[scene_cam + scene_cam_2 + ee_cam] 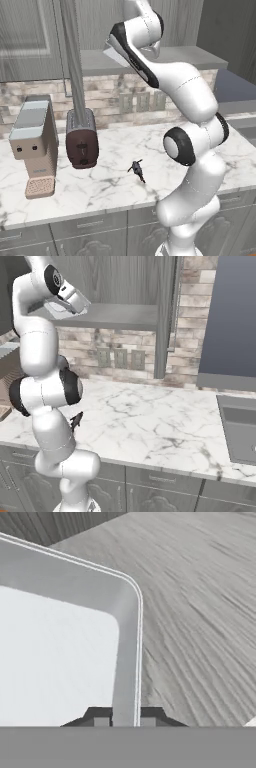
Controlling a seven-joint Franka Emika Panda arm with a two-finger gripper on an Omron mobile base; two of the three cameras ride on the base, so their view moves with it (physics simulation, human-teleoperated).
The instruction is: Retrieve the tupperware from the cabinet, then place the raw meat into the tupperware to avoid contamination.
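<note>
The pincer (124, 718) is pinching the side wall of the tupperware (60, 647), near its rounded corner, while the tub is sitting on the cabinet (200, 612) shelf.

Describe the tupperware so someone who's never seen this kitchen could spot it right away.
Look up at the open grey wood-grain cabinet above the marble counter. On its flat shelf, where the gripper reaches in, sits the tupperware: a pale, translucent white container with rounded corners, its wall pinched between the fingertips. Nothing else there is pale or glossy.
</note>
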